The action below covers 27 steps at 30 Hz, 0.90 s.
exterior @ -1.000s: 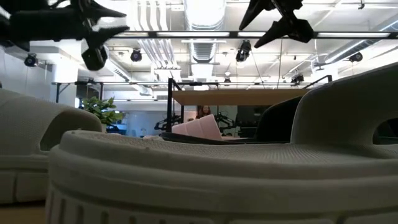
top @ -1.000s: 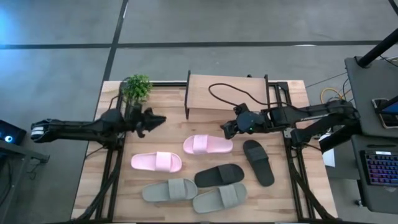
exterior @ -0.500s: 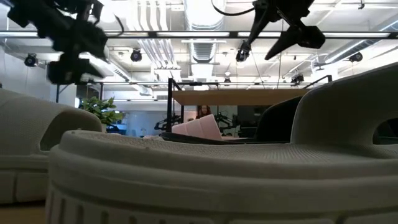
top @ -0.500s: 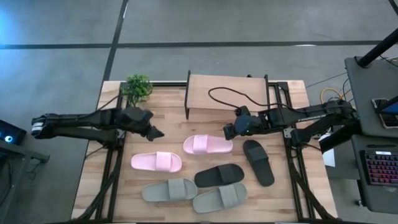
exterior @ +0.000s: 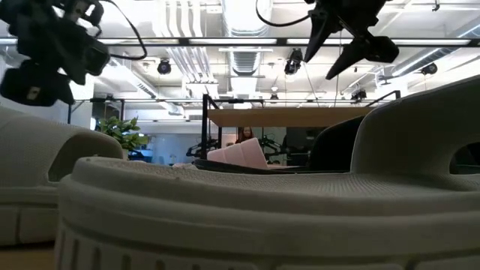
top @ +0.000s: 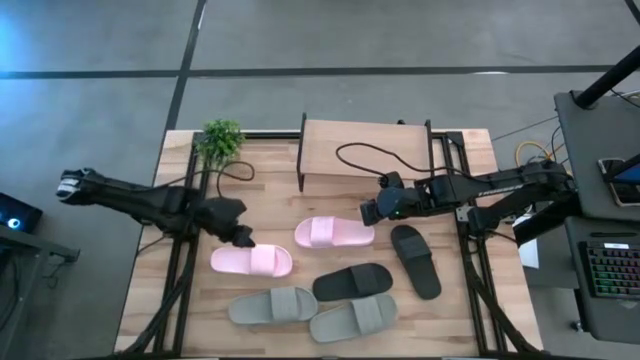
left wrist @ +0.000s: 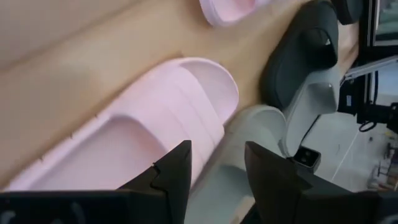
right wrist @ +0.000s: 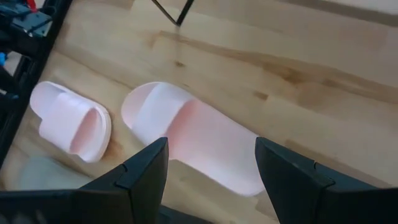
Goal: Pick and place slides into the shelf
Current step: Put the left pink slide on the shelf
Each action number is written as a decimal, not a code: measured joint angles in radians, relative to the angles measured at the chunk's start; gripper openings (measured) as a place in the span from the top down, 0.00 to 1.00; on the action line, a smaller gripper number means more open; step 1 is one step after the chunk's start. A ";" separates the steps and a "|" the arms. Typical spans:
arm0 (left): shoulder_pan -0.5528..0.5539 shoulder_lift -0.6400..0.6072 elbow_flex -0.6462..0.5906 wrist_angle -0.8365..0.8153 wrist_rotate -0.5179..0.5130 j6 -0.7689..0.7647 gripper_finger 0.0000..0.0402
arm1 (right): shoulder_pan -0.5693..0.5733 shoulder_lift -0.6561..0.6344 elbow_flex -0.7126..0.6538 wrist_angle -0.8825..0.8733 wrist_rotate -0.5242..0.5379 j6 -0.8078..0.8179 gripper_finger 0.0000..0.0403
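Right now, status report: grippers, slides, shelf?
Left gripper open over left pink slide. Right gripper open beside right pink slide. Shelf top bare; nothing blocking.

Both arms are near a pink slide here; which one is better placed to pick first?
Probably left: the left gripper is lower, coming down over the pink slide lying farther from the shelf. The right gripper is by the nearer one.
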<state>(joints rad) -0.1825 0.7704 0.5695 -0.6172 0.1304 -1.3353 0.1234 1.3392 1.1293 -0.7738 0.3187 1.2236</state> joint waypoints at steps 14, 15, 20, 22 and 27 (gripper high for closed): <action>-0.244 0.055 -0.021 -0.003 -0.165 -0.329 0.66 | -0.026 0.000 -0.095 0.003 -0.058 0.059 0.42; -0.249 0.068 -0.027 0.000 -0.165 -0.336 0.66 | -0.029 0.000 -0.099 0.004 -0.058 0.059 0.42; -0.257 0.112 -0.092 0.086 -0.171 -0.387 0.66 | -0.037 0.000 -0.116 0.007 -0.058 0.059 0.42; -0.257 0.122 -0.120 0.175 -0.198 -0.391 0.66 | -0.037 0.000 -0.122 0.007 -0.058 0.058 0.42; -0.256 0.152 -0.171 0.312 -0.222 -0.403 0.66 | -0.037 0.000 -0.124 0.007 -0.063 0.058 0.42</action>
<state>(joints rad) -0.4389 0.9224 0.3986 -0.3050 -0.0919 -1.7387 0.0860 1.3392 1.0054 -0.7666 0.2557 1.2817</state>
